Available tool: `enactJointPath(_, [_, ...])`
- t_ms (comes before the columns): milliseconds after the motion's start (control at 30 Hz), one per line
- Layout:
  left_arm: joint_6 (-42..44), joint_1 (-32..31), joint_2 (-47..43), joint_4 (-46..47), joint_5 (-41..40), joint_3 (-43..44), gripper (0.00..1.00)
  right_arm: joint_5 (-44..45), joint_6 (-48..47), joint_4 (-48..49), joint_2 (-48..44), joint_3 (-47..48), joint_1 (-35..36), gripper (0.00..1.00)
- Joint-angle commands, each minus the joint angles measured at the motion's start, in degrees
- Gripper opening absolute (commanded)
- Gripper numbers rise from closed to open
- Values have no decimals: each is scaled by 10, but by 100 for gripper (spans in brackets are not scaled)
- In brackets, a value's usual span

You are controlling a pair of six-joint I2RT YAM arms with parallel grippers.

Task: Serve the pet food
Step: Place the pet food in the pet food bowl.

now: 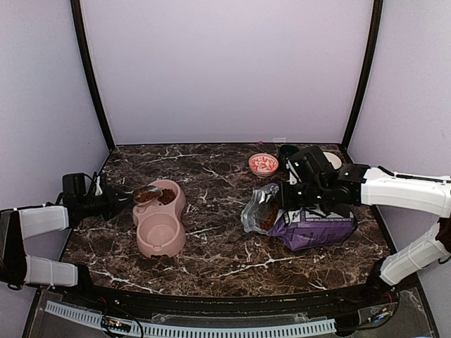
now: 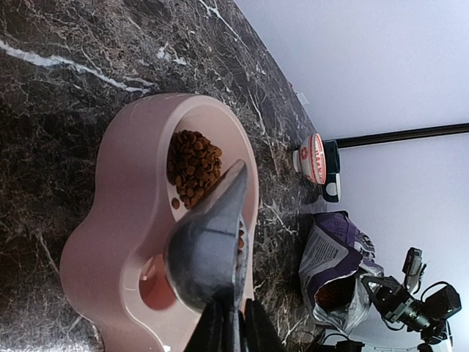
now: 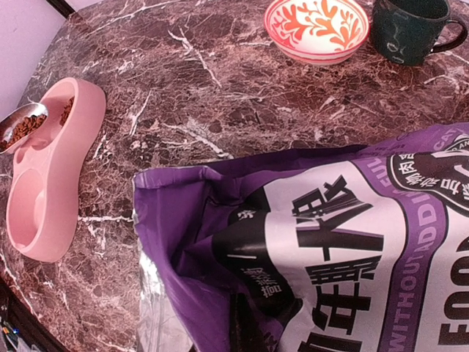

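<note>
Top external view: metal scoop (image 1: 146, 191) over the pink double bowl (image 1: 139, 236), left of centre
Left gripper (image 1: 116, 202) is clamped on the scoop's handle; pet food (image 1: 167, 197) lies in the bowl's upper compartment and in the scoop. Right gripper (image 1: 294, 197), right of centre, is pressed together at the purple bag (image 1: 320, 229) mouth; whether it pinches the bag is unclear

Pet food (image 1: 167, 196) in double bowl's (image 1: 161, 236) far compartment; bag (image 1: 317, 229) lies right.

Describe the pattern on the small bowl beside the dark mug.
The bowl shows orange-red leafy sprigs on white; clearest in the right wrist view.
</note>
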Motion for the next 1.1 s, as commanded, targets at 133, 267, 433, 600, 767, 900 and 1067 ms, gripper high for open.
enactJointPath(133, [37,4,21,-23,-8,21,0,-56,25,-31,35,90,-11,0])
enactJointPath(267, [51,4,26,-40,-13,25,0,-55,36,-20,25,72,-11,0])
enactJointPath(433, [59,4,25,-62,-40,35,0,-39,34,-13,23,54,-11,0])
enactJointPath(600, [78,3,17,-97,-62,50,0,-36,20,-18,41,74,-12,0])
enactJointPath(767, [94,-2,12,-127,-81,66,0,-35,16,-6,42,65,-12,0])
enactJointPath(900, [116,-19,10,-171,-119,99,0,-30,13,-2,39,57,-12,0])
enactJointPath(1067, [122,-33,6,-189,-141,114,0,-30,10,-4,38,60,-12,0])
